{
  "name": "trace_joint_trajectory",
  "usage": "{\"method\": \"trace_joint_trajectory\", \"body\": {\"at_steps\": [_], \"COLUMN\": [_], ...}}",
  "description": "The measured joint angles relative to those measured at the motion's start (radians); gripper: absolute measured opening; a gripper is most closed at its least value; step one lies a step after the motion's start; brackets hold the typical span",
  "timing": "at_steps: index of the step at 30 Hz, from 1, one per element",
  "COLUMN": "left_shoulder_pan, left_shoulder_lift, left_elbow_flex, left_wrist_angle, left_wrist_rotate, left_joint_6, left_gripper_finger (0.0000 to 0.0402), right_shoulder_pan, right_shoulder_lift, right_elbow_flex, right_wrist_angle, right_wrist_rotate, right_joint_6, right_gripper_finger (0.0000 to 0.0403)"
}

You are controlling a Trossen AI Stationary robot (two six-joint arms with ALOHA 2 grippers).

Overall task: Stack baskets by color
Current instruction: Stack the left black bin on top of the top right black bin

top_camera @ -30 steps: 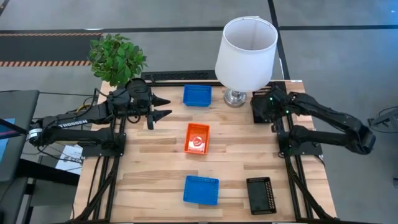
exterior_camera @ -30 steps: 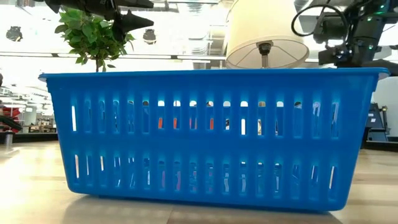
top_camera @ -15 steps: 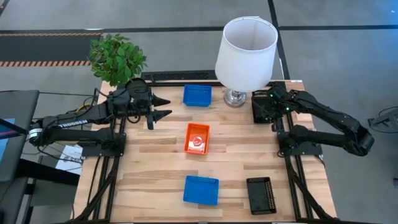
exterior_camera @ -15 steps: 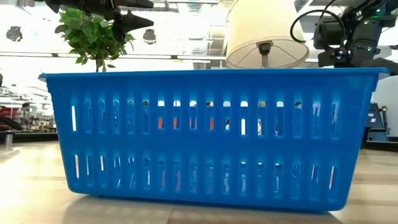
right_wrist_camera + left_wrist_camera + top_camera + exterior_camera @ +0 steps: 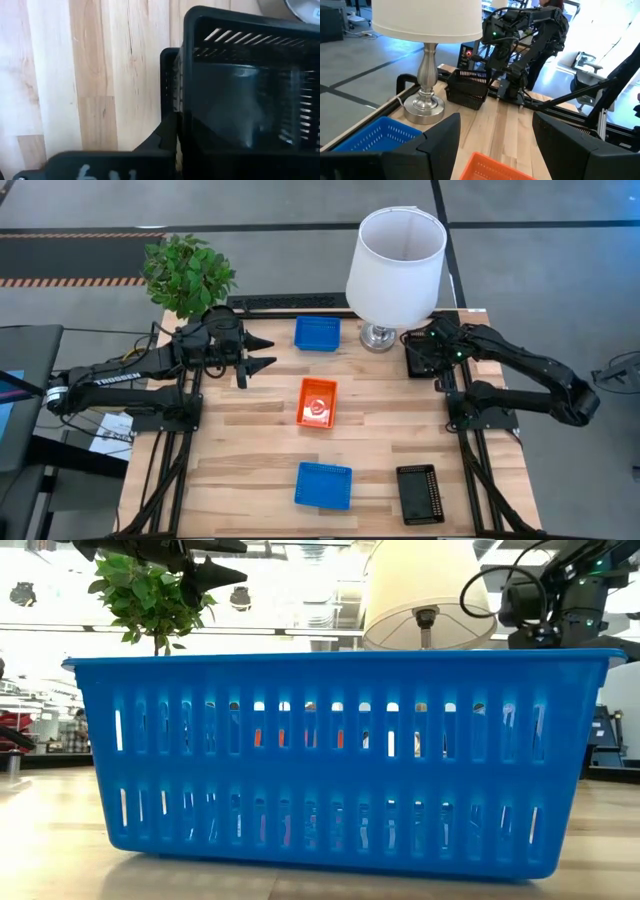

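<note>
Two dark arms reach over the wooden tabletop [image 5: 250, 470], largest things first: a white lamp [image 5: 396, 252] stands at the far edge with its metal foot [image 5: 424, 106] beside a stack of black baskets [image 5: 420, 356], and a green plant [image 5: 188, 273] sits off the far left corner.

Right gripper [image 5: 436, 350] is down at that black stack at the far right, just by the lamp foot. In its wrist view one dark finger [image 5: 167, 132] lies against the outside of the mesh wall [image 5: 250, 90]; its jaws look only slightly parted, and I cannot tell whether they grip the rim.

Left gripper [image 5: 262, 352] hangs above the far left of the tabletop, jaws spread wide and holding nothing.

One blue basket [image 5: 317, 333] lies at the far middle, an orange basket [image 5: 317, 401] at the centre, another blue basket [image 5: 323, 485] at the near middle, and a single black basket [image 5: 419, 494] at the near right.
</note>
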Motion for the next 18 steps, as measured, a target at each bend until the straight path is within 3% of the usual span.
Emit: {"method": "trace_joint_trajectory", "body": {"at_steps": [18], "left_shoulder_pan": [0.0], "left_shoulder_lift": [0.0], "left_elbow_flex": [0.0], "left_wrist_angle": [-0.001], "left_wrist_rotate": [0.003], "left_joint_6": [0.0], "left_gripper_finger": [0.0235], "right_shoulder_pan": [0.0], "right_shoulder_lift": [0.007], "right_elbow_flex": [0.0], "right_wrist_angle": [-0.019], "right_wrist_rotate": [0.003], "right_joint_6": [0.032], "right_gripper_finger": [0.0125]}}
